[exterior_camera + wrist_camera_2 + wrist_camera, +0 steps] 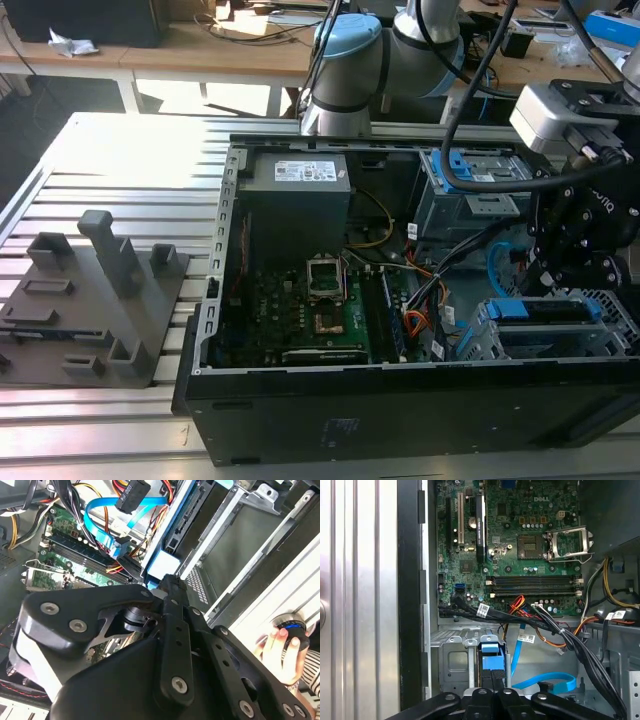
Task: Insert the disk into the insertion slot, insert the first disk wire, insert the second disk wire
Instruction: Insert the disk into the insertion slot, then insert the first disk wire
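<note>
Open PC case (409, 605) on ribbed aluminium counter (365, 605). Green motherboard (520, 555) with empty CPU socket (567, 542) and bare RAM slots (535, 582). Black tagged wire bundle (520, 620) crosses between board and silver perforated insertion slot (452, 660). Disk (490, 657) in blue caddy sits inside slot. Black gripper (492, 682) right at disk's near end. Light-blue second disk wire (545, 681) curves just beside slot.
</note>
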Robot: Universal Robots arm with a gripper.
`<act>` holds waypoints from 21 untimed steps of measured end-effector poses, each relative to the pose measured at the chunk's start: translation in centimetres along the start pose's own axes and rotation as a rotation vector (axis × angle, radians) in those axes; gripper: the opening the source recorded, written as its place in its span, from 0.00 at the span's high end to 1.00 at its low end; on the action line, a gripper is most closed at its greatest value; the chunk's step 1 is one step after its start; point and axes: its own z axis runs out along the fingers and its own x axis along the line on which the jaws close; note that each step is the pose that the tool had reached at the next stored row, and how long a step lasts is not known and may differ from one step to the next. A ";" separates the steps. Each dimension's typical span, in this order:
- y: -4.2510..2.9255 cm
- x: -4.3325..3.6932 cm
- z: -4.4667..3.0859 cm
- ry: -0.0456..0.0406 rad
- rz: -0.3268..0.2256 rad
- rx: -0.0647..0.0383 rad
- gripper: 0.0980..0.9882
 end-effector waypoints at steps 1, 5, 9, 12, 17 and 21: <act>0.00 0.00 0.00 0.0000 0.000 0.000 0.99; 0.00 0.00 0.01 0.0000 0.000 0.000 0.99; 0.00 0.00 0.02 -0.0001 0.000 0.000 0.99; 0.00 -0.01 0.02 0.0000 0.000 0.000 0.99; -3.18 -0.54 -0.12 0.0006 0.000 -0.004 0.99; -5.29 -1.32 -0.23 0.0008 0.000 -0.004 0.99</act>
